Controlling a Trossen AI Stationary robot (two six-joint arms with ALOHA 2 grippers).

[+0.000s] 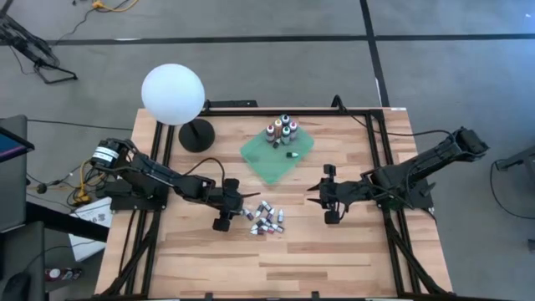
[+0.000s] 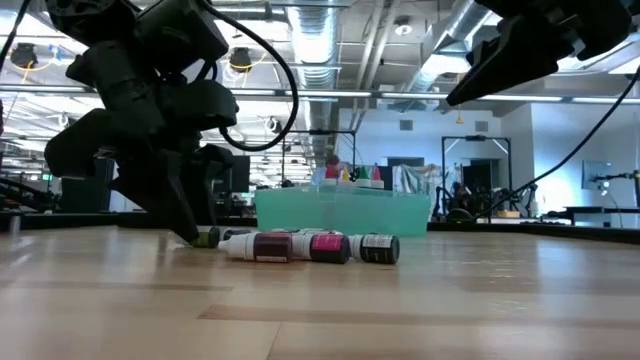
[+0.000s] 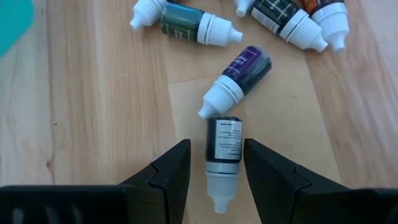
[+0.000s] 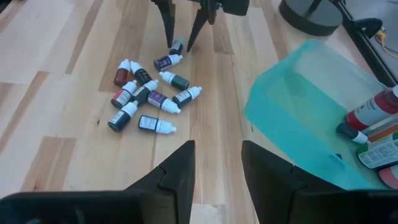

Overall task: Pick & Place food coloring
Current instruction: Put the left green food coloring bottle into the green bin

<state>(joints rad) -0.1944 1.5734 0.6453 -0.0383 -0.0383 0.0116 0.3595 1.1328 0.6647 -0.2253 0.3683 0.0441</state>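
My left jaws [image 3: 214, 171] stand apart around a dark dropper bottle [image 3: 223, 149] with a white label and translucent cap, lying on the counter [image 3: 93, 112]; my right jaws [image 4: 217, 171] hang apart, empty.

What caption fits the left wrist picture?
Left gripper open around a lying dropper bottle, more bottles scattered beyond.

Grey floor [image 1: 276, 21] around the wooden table [image 1: 351, 251]; exposed ceiling ducts [image 2: 330, 40] in the lit hall behind.

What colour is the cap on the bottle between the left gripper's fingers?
White, on a dark bottle with a pale label; clearest in the left wrist view.
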